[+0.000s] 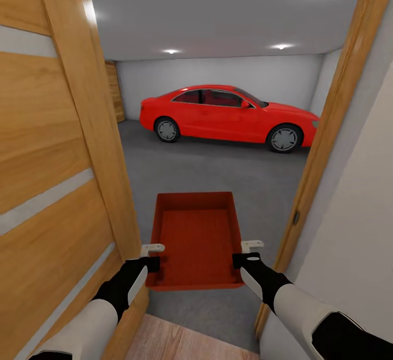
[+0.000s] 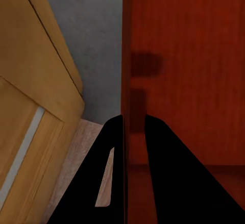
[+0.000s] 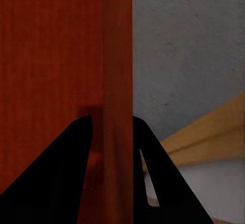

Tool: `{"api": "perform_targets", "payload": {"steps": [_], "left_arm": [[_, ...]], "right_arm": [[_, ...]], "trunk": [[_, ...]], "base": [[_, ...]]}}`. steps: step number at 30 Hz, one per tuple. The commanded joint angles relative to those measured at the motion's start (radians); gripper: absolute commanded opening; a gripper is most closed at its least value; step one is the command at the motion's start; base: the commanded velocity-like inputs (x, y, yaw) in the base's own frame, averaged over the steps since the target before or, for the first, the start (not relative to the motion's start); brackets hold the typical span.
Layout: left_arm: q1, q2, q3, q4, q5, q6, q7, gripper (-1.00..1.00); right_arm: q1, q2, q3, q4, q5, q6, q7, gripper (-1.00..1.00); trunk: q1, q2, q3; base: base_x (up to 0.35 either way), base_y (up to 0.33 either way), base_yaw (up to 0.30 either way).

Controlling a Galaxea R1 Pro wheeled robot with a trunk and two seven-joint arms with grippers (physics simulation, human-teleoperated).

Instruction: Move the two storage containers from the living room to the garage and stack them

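Nearest to you, a strip of light wood plank flooring (image 1: pixel 169 341) ends at the threshold, cut off by the bottom of the head view. Your left gripper (image 1: pixel 154 257) and right gripper (image 1: pixel 246 253) both clamp one storage container (image 1: pixel 196 240), the only one you can see, each on a long side wall near its near corners. In the left wrist view the left gripper (image 2: pixel 133 127) has one dark finger on either side of the red wall, closed down to the wall's thickness; the right gripper (image 3: pixel 113 124) grips the opposite wall the same way in the right wrist view. The fingertips themselves are dark silhouettes, so you cannot make out the pads.

The container is held level in the doorway, above the dark grey floor (image 1: pixel 218 174) just past the threshold. You can see nothing inside it. No writing shows on it.

On your left the open wooden door (image 1: pixel 49 174) runs out of frame; three pale frosted strips are visible on it. On your right stands the door frame (image 1: pixel 327 130), with a white wall (image 1: pixel 355 229) nearer you.

Farther in, the garage holds one red car (image 1: pixel 229 114), side-on to you, two wheels visible, its nose cut off by the door frame. No badge or plate can be read. Three ceiling lights glow above, and something wooden (image 1: pixel 115 91) stands in the far left corner, too partly hidden to identify.
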Motion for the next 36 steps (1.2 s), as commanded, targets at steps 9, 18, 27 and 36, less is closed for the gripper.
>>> {"api": "perform_targets", "payload": {"steps": [9,18,27,36], "left_arm": [[-0.001,0.002,0.001,-0.004,-0.016,0.007,0.012,-1.0],[-0.001,0.002,0.001,-0.004,-0.016,0.008,0.011,-1.0],[-0.001,0.002,0.001,-0.004,-0.016,0.007,0.012,-1.0],[-0.001,0.002,0.001,-0.004,-0.016,0.007,0.012,-1.0]], "right_arm": [[-0.001,-0.008,0.009,0.023,0.001,0.007,-0.012,-1.0],[-0.001,-0.009,0.009,0.023,0.001,0.007,-0.012,-1.0],[-0.001,-0.009,0.009,0.023,0.001,0.007,-0.011,-1.0],[-0.001,-0.008,0.009,0.023,0.001,0.007,-0.011,-1.0]], "trunk": [[0.001,-0.002,-0.002],[0.001,-0.002,-0.002],[0.001,-0.002,-0.002],[0.001,-0.002,-0.002]], "base": [[0.0,0.0,-0.155],[0.022,0.096,-0.014],[0.033,0.127,-0.068],[0.0,0.008,-0.236]]}}
